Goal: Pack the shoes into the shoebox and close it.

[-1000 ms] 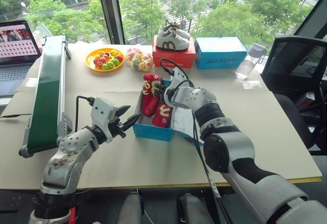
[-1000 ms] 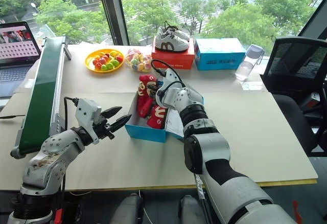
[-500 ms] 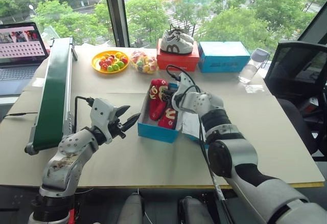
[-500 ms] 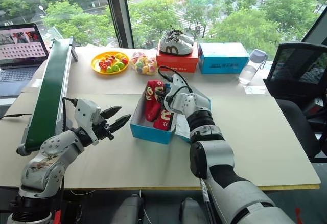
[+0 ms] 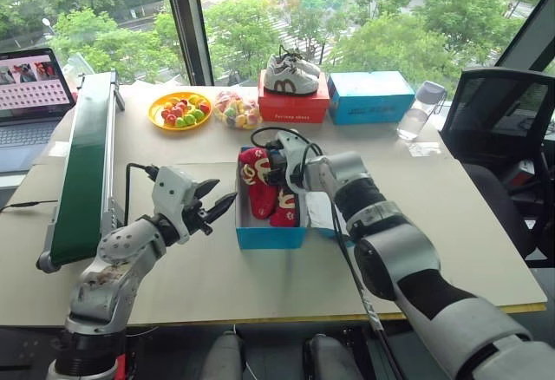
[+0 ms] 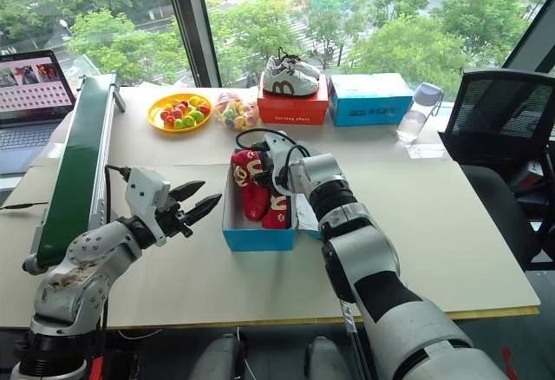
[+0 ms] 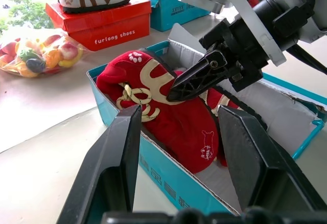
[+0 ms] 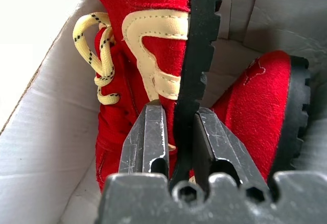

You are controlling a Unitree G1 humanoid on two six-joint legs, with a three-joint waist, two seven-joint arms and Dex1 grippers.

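Packing step: one shoe is still tilted in shoebox (image 5: 270, 234), right gripper (image 8: 176, 132) straddling one sole, left gripper (image 5: 221, 205) spread idle; release and lid closure are judged next.

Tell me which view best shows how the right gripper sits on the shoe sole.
The right wrist view: the right gripper straddles the shoe's black sole, a finger either side. The left wrist view shows it side-on over the shoes in the shoebox. The head views show the arm reaching in.
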